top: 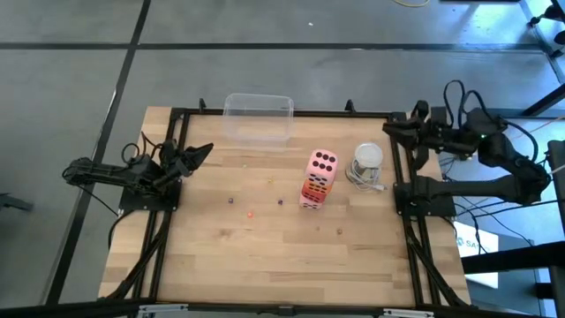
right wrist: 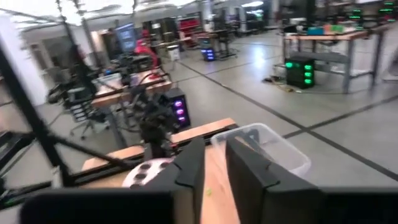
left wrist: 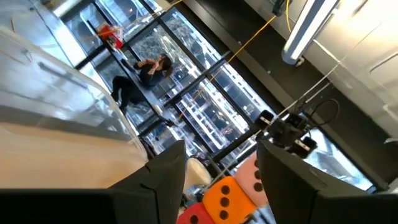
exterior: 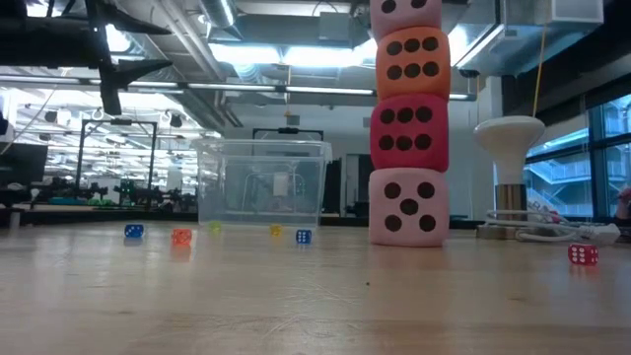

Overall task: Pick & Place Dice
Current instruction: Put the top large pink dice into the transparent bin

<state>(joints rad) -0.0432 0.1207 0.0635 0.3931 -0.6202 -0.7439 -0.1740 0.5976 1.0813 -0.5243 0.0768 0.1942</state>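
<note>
A stack of 4 dice [top: 319, 178] stands on the table [top: 265, 256]. Our right tool [top: 395, 129], fingers slightly parted and empty, should reach farther in over the table; the left tool [top: 205, 149] waits half-open, well apart.

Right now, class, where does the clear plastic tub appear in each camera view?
High view: clear plastic tub at the table's far edge, centre.
Low view: left of the dice stack, farther back.
Left wrist view: along the picture's left edge.
Right wrist view: right of centre.
Shared landmark: the dice stack.
</note>
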